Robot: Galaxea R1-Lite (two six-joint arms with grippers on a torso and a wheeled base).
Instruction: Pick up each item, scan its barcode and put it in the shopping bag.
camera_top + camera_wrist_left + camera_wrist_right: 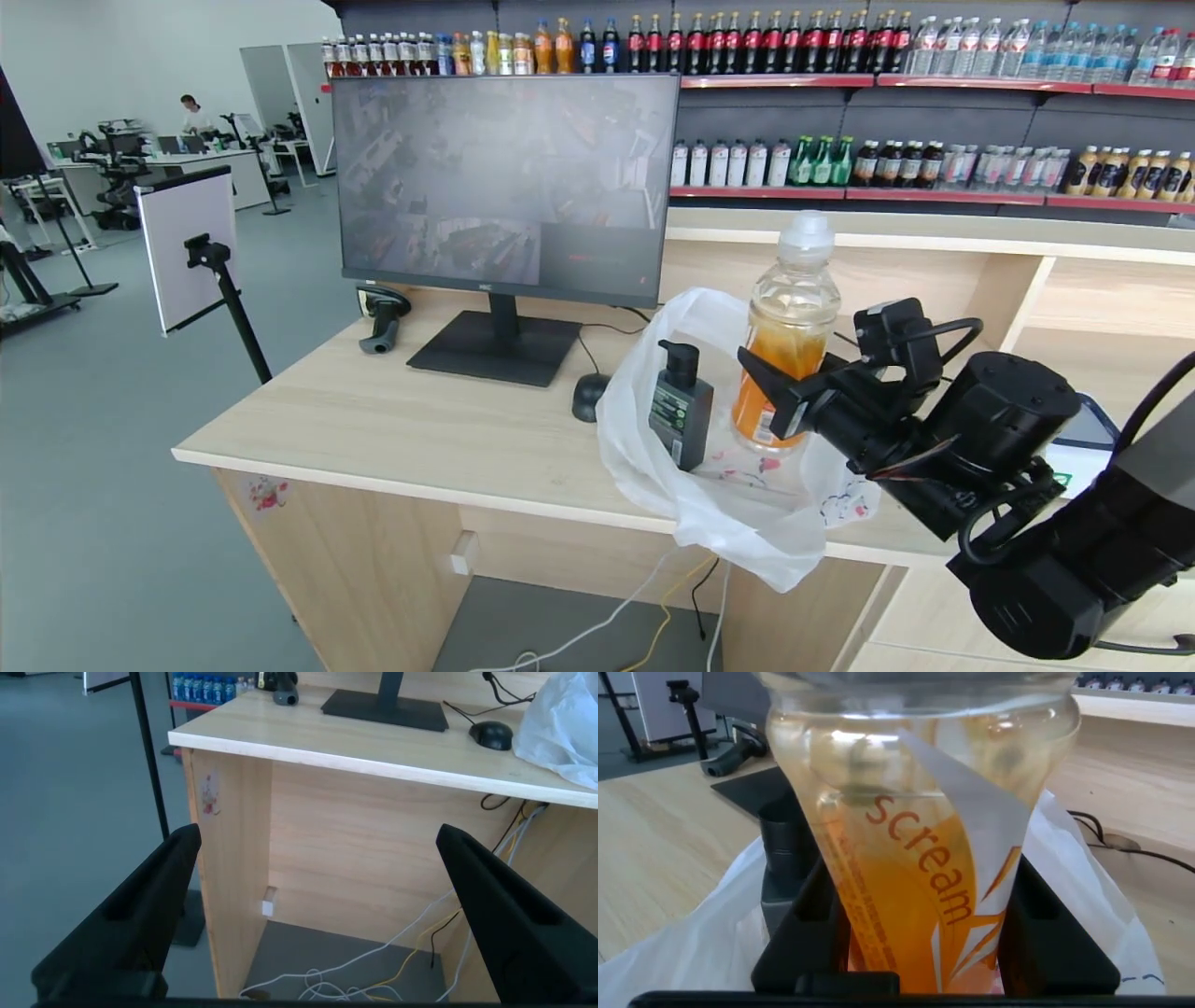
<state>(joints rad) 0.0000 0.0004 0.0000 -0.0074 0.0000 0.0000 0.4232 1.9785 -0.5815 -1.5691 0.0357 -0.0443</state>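
An orange drink bottle (789,336) with a white cap is held upright over the open white shopping bag (738,504) on the wooden counter. My right gripper (780,397) is shut on the bottle's lower body; its black fingers (817,919) flank the orange bottle (924,887) in the right wrist view. A dark pump bottle (680,406) stands in the bag beside it. A black handheld barcode scanner (381,322) sits on the counter at the far left of the monitor. My left gripper (318,924) hangs open, in front of the counter and higher than its top, holding nothing.
A monitor (504,187) on a stand and a black mouse (588,397) occupy the counter's middle. Shelves of drinks (934,103) line the back wall. A white panel on a tripod (187,247) stands left of the counter. Cables (374,971) hang beneath the counter.
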